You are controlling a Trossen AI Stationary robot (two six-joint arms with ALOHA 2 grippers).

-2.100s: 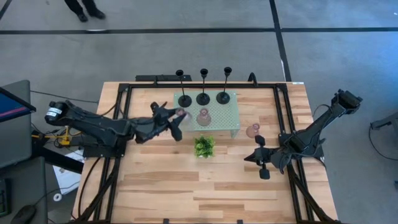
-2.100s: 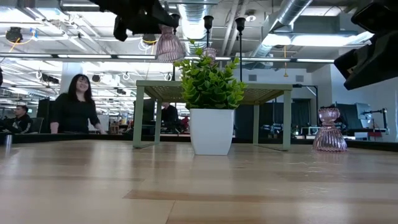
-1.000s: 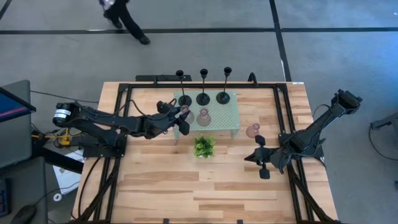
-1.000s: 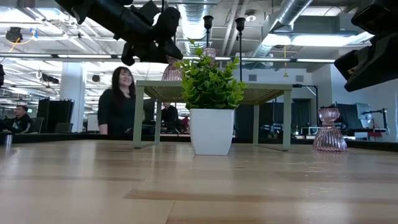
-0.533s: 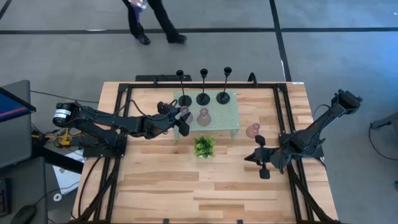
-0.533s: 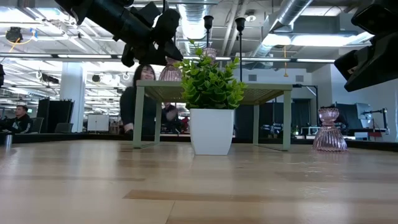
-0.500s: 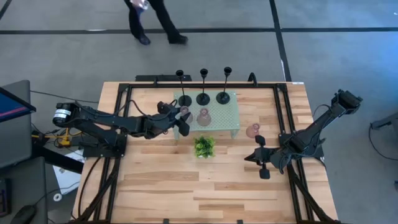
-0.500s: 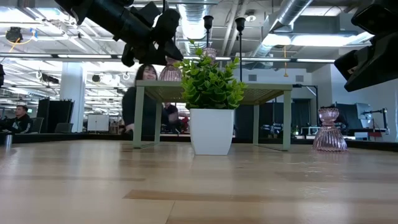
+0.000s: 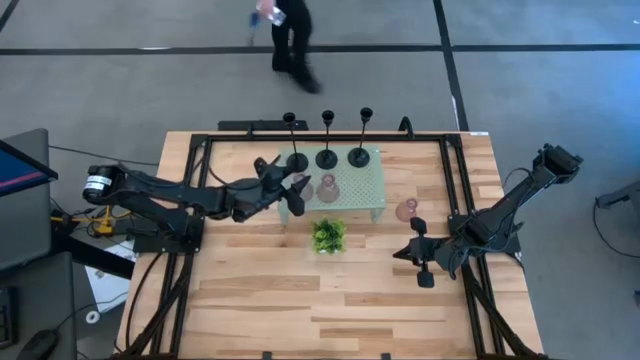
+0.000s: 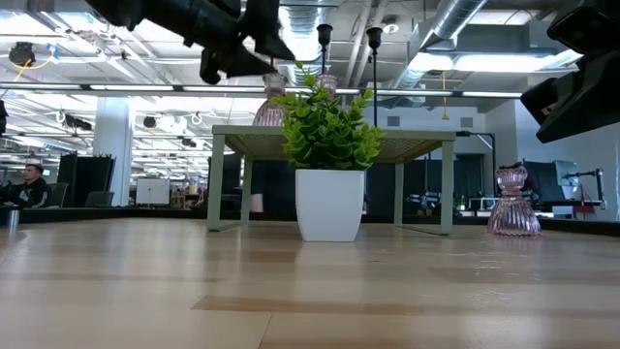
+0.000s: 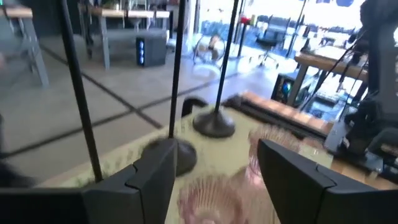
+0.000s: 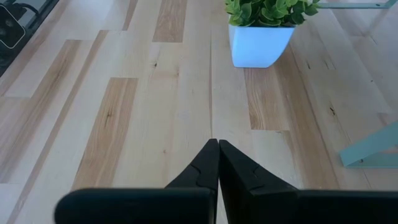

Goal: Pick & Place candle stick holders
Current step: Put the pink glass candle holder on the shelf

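Three black candle stick holders point(image 9: 327, 157) stand in a row on the far side of the mint-green stand point(image 9: 362, 188). Two pinkish glass holders point(image 9: 301, 188) point(image 9: 328, 188) stand on its bases on the stand's left part. The third pink holder point(image 9: 406, 210) stands on the table to the stand's right. My left gripper point(image 9: 283, 183) is open just above the leftmost pink holder point(image 11: 208, 196), its fingers on either side and apart from it; the low view point(image 10: 254, 44) shows it above the holder point(image 10: 271, 109). My right gripper point(image 9: 420, 265) is shut and empty over the table's right part.
A small green plant in a white pot point(image 9: 328, 235) stands on the table in front of the stand; it also shows in the right wrist view point(image 12: 261, 28). Bare wood lies toward the near edge point(image 9: 300, 300). A person walks on the floor beyond the far edge point(image 9: 290, 35).
My left gripper has gone down a little, opened and let go of the leftmost pink holder. The holder stays standing on the stand's left part. The person beyond the table has walked to the right.
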